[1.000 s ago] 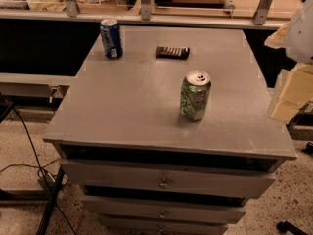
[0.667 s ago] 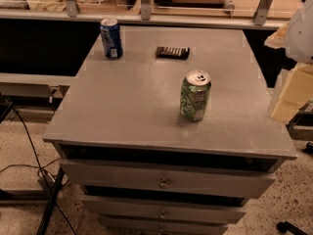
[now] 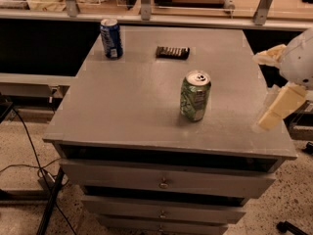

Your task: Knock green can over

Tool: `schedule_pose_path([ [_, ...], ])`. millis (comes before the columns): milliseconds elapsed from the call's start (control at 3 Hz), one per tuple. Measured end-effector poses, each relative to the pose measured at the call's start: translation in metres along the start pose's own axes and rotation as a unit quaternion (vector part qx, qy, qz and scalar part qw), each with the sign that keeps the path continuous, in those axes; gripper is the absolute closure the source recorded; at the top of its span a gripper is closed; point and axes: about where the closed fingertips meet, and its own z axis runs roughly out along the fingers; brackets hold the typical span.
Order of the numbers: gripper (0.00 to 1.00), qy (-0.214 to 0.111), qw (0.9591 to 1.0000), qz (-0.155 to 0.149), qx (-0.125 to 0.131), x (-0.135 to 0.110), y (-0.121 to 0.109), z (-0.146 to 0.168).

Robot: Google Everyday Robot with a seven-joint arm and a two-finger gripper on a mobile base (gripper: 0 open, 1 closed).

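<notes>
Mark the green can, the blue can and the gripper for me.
green can [image 3: 195, 99]: camera view, middle of its label.
blue can [image 3: 111, 39]: camera view, middle of its label.
gripper [image 3: 259, 92]: camera view, midway between its open fingertips, right of the green can.

Gripper [image 3: 260, 92] at right edge of scene, held in the air. White rounded wrist [image 3: 299, 58] behind it. Two cream fingers [image 3: 279, 106] spread wide apart, tips pointing left, nothing between them

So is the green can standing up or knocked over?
Upright: the green can stands on its base, silver top up. The tool hangs right of it, apart.
</notes>
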Motion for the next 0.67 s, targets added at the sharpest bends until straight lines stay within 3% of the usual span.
schedule_pose_path([
  [333,0.00,-0.135,0.9906,0.002,0.019,0.0078,-0.0196,0.0302],
  [667,0.00,-0.214,0.9767,0.020,0.006,0.0002,-0.0115,0.0331],
])
